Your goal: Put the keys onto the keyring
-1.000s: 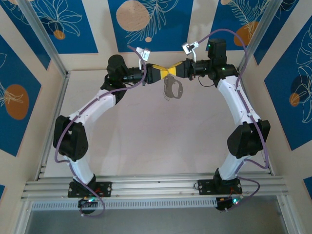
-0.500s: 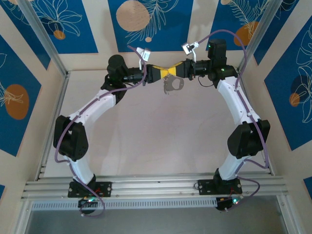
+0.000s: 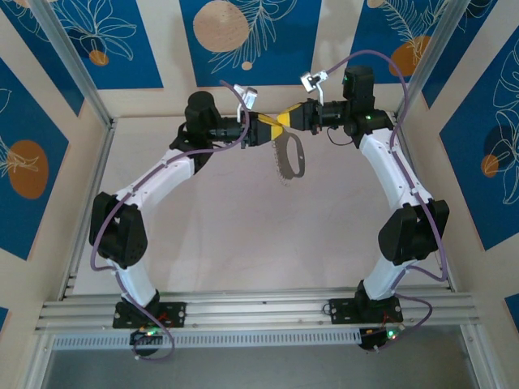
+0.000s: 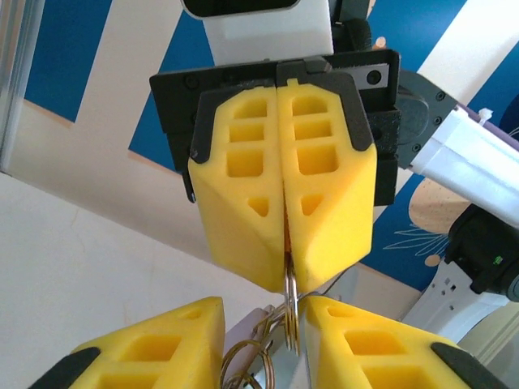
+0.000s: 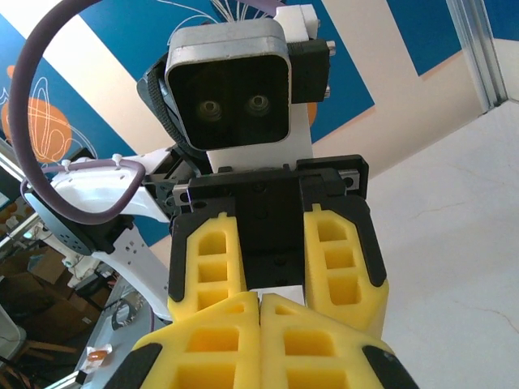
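High over the table's far middle, my two grippers meet tip to tip. The right gripper [image 3: 285, 121] [image 4: 285, 274] [image 5: 259, 306] is shut on a thin silvery split ring [image 4: 289, 312]. From that ring the grey keyring [image 3: 289, 158] hangs down, ridged side to the left. My left gripper [image 3: 266, 130] [image 4: 263, 309] [image 5: 274, 279] is open, one yellow finger [image 4: 154, 348] on each side of the ring with gaps showing. More wire rings [image 4: 247, 361] hang below. A pale lilac flat piece [image 4: 247, 328], apparently the keys' head, lies behind them.
The pale tabletop [image 3: 243, 227] lies under the arms. Aluminium posts [image 3: 73, 73] and blue patterned walls [image 3: 81, 40] close the sides and back. Both arm bases sit on the rail [image 3: 259, 312] at the near edge.
The left gripper closed and has now opened off the ring. The left gripper has shifted slightly, and the keyring has swung from a bunched position to hanging straight down.
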Robot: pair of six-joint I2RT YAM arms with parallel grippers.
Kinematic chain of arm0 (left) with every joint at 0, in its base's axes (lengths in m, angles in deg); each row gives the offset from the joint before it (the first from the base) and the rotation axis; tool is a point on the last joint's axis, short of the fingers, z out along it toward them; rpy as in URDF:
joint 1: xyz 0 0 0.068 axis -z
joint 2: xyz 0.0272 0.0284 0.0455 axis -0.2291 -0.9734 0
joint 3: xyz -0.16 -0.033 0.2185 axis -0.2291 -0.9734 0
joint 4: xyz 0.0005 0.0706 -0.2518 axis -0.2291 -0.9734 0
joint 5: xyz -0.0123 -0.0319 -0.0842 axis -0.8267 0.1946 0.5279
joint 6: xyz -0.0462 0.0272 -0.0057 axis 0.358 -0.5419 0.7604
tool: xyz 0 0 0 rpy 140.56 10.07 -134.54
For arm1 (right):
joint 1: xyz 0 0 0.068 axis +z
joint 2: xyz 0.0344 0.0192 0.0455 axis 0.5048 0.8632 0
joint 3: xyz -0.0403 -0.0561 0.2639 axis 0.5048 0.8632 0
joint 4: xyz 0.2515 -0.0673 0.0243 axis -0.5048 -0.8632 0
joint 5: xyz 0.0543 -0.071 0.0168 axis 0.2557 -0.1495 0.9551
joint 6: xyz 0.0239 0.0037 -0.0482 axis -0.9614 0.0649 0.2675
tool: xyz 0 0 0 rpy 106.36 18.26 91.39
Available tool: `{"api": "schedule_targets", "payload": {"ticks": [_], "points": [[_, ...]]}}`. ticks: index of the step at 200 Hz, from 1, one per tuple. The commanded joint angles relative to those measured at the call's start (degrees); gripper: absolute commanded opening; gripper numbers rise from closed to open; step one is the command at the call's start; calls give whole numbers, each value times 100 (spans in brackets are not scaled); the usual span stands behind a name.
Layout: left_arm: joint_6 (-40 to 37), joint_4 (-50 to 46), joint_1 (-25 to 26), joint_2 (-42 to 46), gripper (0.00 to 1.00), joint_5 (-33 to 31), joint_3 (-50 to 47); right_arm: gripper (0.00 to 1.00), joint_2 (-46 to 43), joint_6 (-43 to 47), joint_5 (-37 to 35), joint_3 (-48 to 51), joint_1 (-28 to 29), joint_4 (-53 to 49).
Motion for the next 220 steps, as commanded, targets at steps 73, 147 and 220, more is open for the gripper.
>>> {"api": "schedule_targets", "payload": {"ticks": [73, 147, 220], "points": [[-513, -194, -302, 677, 54, -397, -89, 0, -399, -103, -288, 293, -38, 157], [-260, 55, -333, 613, 53, -223, -29, 0, -626, -191, -472, 414, 14, 273], [-198, 30, -167, 411, 52, -40, 85, 0, -598, -230, -468, 409, 86, 313]]}}
